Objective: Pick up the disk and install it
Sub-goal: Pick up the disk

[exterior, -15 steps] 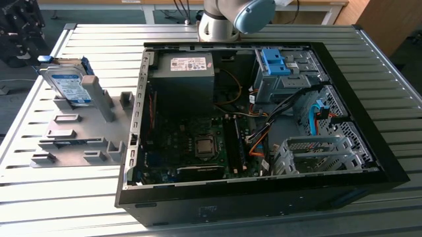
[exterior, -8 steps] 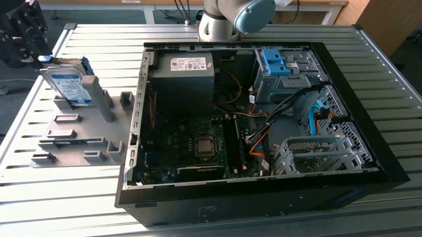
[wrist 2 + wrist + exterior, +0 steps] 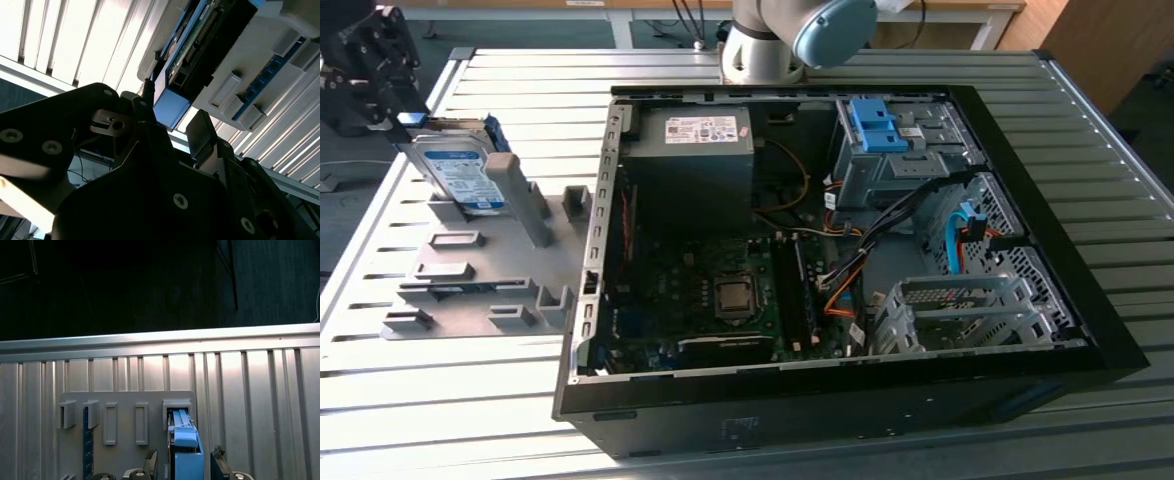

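I'm over at the far corner on the exterior view's left, my gripper (image 3: 172,112) right at the upper end of the disk (image 3: 460,172). The disk stands on edge in a slot of the grey holder (image 3: 494,285) on the slatted metal table (image 3: 534,80), white-and-blue label turned to the exterior camera. Jaws are wide: in the first wrist view my fingers (image 3: 150,459) sit one on each side of the disk's blue carrier end, a gap showing on both sides, so nothing is gripped. The second wrist view has that same blue end between my dark fingers, the circuit-board side of the disk running away from me. Well apart, towards the exterior view's right, lies the open computer case (image 3: 854,425), with the blue bracket (image 3: 874,125) atop the grey drive bay (image 3: 914,165) at its far end and the grey power supply (image 3: 694,165) beside that
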Motion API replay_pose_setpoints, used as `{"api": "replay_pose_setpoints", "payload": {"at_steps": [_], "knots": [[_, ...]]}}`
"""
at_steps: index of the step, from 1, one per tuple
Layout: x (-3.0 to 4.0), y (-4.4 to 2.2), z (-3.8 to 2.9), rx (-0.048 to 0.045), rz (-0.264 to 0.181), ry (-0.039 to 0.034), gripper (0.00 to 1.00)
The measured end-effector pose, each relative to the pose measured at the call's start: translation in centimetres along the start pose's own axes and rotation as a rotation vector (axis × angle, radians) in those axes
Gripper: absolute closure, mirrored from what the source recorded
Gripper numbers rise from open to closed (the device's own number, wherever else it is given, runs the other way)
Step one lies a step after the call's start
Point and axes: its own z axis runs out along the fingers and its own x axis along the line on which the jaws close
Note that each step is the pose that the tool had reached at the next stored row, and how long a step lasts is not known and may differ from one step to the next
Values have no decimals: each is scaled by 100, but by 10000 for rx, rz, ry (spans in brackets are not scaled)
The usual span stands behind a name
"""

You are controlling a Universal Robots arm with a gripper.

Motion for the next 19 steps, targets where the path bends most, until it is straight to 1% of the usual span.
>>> {"api": "replay_pose_setpoints", "payload": {"at_steps": [4, 7, 9, 10, 15, 17, 18, 19], "knots": [[0, 0, 64, -1, -4, 0, 47], [-1, -1, 89, -1, -6, 0, 47], [0, -1, 100, -2, -6, 1, 49], [-1, -1, 104, -3, -6, 1, 55], [-1, -1, 118, -3, -6, 1, 55], [0, -1, 119, -3, -6, 2, 57], [0, -1, 120, -2, -6, 1, 64], [0, -1, 120, -2, -6, 1, 64]]}}
